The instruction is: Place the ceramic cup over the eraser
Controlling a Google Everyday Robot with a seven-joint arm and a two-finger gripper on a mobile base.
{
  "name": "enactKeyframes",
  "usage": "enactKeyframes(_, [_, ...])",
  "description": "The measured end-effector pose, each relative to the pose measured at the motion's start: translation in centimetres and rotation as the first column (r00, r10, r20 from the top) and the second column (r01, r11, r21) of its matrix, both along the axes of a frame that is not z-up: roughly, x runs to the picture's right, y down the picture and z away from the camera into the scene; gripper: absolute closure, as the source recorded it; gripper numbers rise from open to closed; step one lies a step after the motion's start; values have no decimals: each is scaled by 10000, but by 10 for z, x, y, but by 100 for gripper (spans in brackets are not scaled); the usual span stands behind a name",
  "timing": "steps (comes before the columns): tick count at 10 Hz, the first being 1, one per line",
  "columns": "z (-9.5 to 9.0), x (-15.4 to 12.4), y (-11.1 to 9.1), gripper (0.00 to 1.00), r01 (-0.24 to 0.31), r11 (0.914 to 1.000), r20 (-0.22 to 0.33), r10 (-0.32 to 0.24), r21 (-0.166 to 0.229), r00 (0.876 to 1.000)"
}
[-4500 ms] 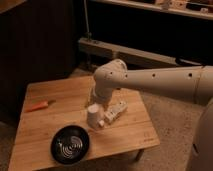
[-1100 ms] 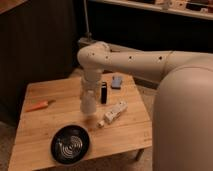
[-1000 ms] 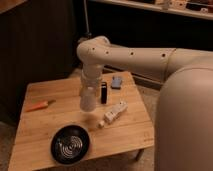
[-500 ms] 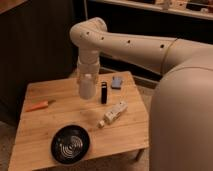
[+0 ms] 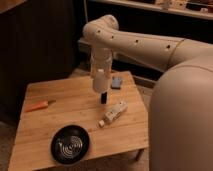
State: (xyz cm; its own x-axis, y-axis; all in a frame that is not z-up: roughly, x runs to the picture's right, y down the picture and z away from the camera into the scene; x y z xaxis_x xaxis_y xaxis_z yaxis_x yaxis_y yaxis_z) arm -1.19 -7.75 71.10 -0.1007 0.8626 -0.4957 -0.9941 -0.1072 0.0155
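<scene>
We see the big cream arm [image 5: 135, 45] stretch in from the right, bend at a high elbow and point straight down over the wooden table [image 5: 55, 92]. At its end the gripper [image 5: 100, 75] holds the ceramic cup [image 5: 99, 84] up in the air, with its fingers shut around it. The cup hangs just above a small dark thing [image 5: 104, 97] that stands up. A little blue-grey block [image 5: 116, 82] lies near it on the right. A white gadget [image 5: 114, 113], a black bowl [image 5: 70, 144] and an orange thing [image 5: 39, 105] lie farther off.
</scene>
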Motion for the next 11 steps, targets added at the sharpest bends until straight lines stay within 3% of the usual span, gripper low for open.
enactKeyframes(4, [11, 28, -13, 89, -515, 9984, -541, 527, 231, 9971])
enactKeyframes(11, [44, 24, -19, 89, -817, 9960, -471, 799, -365, 9957])
